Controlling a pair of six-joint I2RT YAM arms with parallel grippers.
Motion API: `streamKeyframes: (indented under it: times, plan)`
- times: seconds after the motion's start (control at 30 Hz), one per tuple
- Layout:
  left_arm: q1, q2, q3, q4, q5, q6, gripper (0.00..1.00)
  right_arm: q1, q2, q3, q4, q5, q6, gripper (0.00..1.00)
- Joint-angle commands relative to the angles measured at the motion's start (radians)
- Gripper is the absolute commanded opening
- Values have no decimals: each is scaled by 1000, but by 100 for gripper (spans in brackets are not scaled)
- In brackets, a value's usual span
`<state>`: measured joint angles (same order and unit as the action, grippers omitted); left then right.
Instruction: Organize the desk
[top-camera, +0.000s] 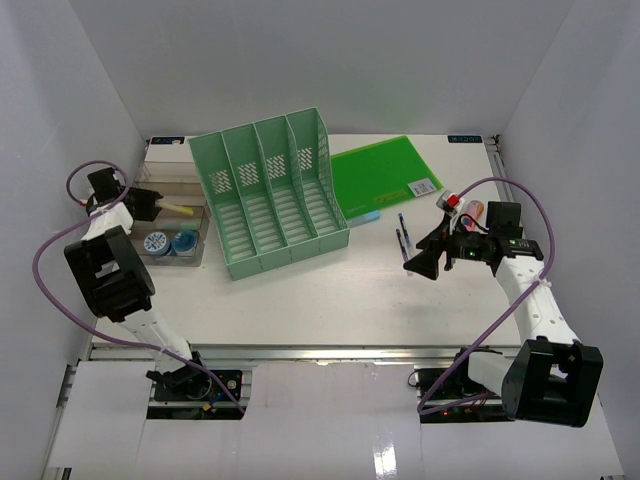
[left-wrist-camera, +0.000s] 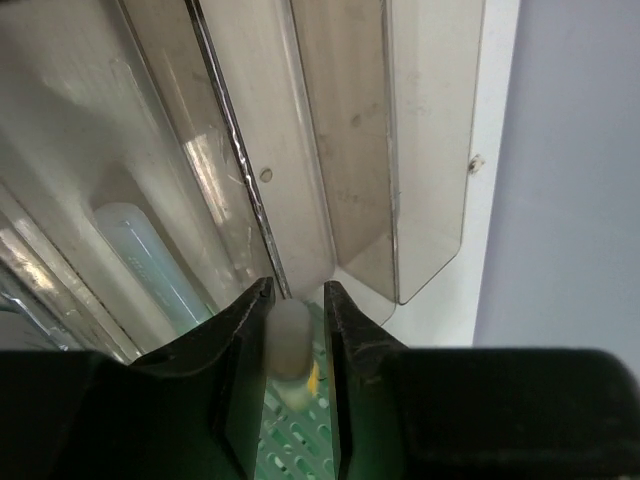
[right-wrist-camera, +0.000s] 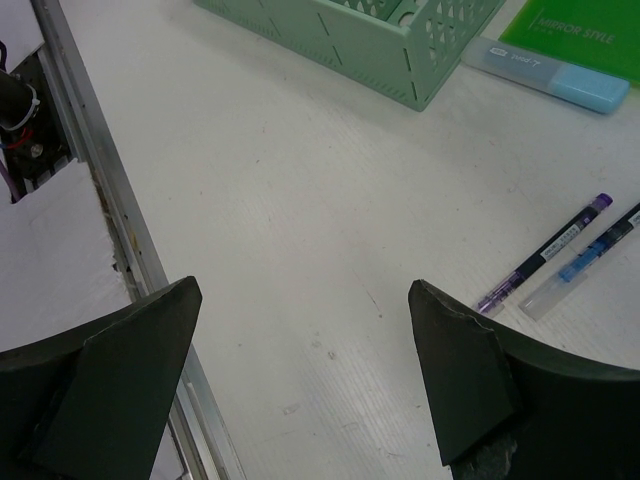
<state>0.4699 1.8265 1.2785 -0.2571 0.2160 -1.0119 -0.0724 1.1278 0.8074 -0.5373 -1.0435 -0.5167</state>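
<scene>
Left gripper (top-camera: 150, 203): pinching a yellow marker (top-camera: 188, 209) over the tray (top-camera: 175, 262) in the far-left corner.
Rack (top-camera: 270, 190): slots look unfilled.
Bench (top-camera: 330, 300): folder (top-camera: 385, 175) and two pens (top-camera: 402, 232) lie loose toward the right edge, so most of the tidying is left.
Right gripper (top-camera: 425, 262): spread, holding nothing, near the pens.

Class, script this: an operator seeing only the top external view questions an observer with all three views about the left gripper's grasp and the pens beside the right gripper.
Operator: Is the left gripper holding anything?
Observer: Yes, it is shut on a pale rounded item over the clear tray.
Operator: And the colours beside the right gripper?
Observer: A purple-tipped pen lies next to a blue-banded pen with a clear end.
</scene>
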Motion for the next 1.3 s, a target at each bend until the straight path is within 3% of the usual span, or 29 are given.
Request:
streamKeyframes:
  times: [0.0, 0.13, 0.27, 0.43, 0.6, 0.7, 0.9, 1.0, 1.27]
  plan:
    - [-12, -7, 33, -11, -30, 14, 64, -13, 0, 1, 11, -27, -3, 91]
    - [-11, -17, 23, -19, -35, 29, 79, -25, 3, 2, 12, -22, -2, 91]
    - [-12, -55, 29, -21, -11, 47, 81, -37, 23, 6, 38, 66, 47, 93]
    - [-8, -181, 9, -1, 57, 125, 82, -38, 84, 59, 138, 425, 301, 100]
    - [3, -399, -112, 6, 86, 262, 92, -38, 176, 193, 196, 778, 548, 95]
    - [4, -584, -261, 40, 141, 261, 96, -26, 259, 274, 237, 883, 600, 92]
    - [4, -902, -578, 152, 385, 184, 97, 9, 570, 581, 76, 961, 666, 79]
    - [1, -986, -655, 156, 467, 196, 98, 20, 656, 617, 67, 999, 677, 74]
    - [1, -1076, -743, 72, 631, 288, 98, 53, 716, 596, 96, 1092, 693, 73]
